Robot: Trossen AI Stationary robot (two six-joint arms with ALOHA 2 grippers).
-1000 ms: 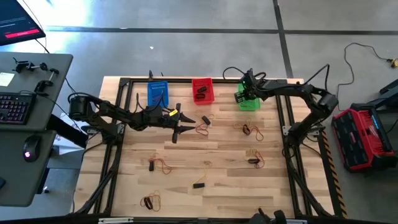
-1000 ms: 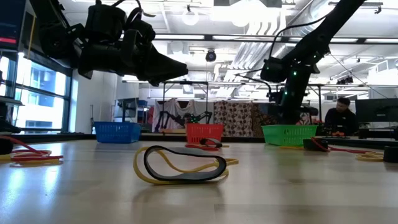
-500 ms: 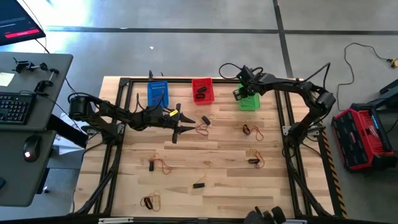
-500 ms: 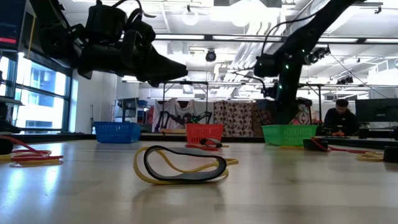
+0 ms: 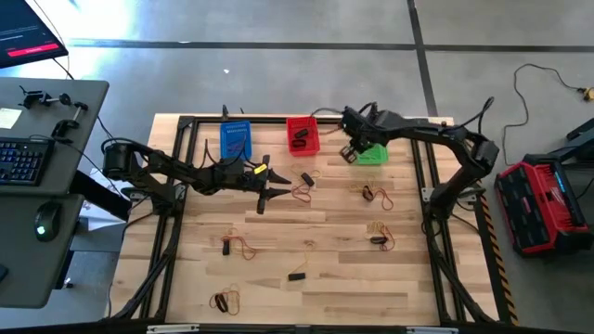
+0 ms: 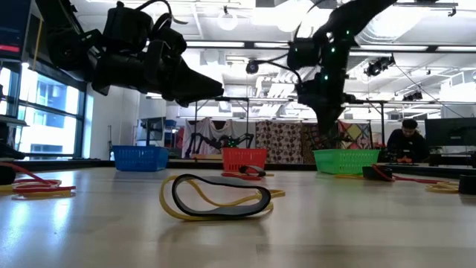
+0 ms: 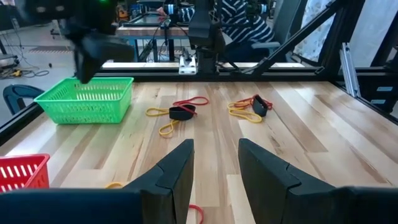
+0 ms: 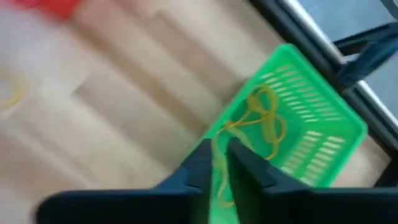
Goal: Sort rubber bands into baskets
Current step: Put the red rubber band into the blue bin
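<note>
While loose rubber bands lie scattered over the pale wooden tabletop (image 5: 325,278), both dark tools hang above it.
Nearest, a looped black-and-yellow rubber band (image 6: 216,198) lies alone; the left tool (image 5: 276,188) hovers mid-tabletop, fingers apart and empty. At the far edge stand blue (image 5: 236,140), red (image 5: 302,134) and green (image 5: 373,153) plastic mesh baskets; the right tool (image 5: 349,151), fingers almost together, hangs beside the green basket, which holds yellow bands (image 8: 264,124).

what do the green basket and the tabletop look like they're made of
The green basket looks like molded plastic: thin slotted mesh walls, a thicker rim, uniform bright colour, slight gloss. The tabletop looks like light wood, probably butcher-block style: long parallel planks with visible grain and end joints, and a smooth satin sheen. A laminate imitation cannot be ruled out.
</note>
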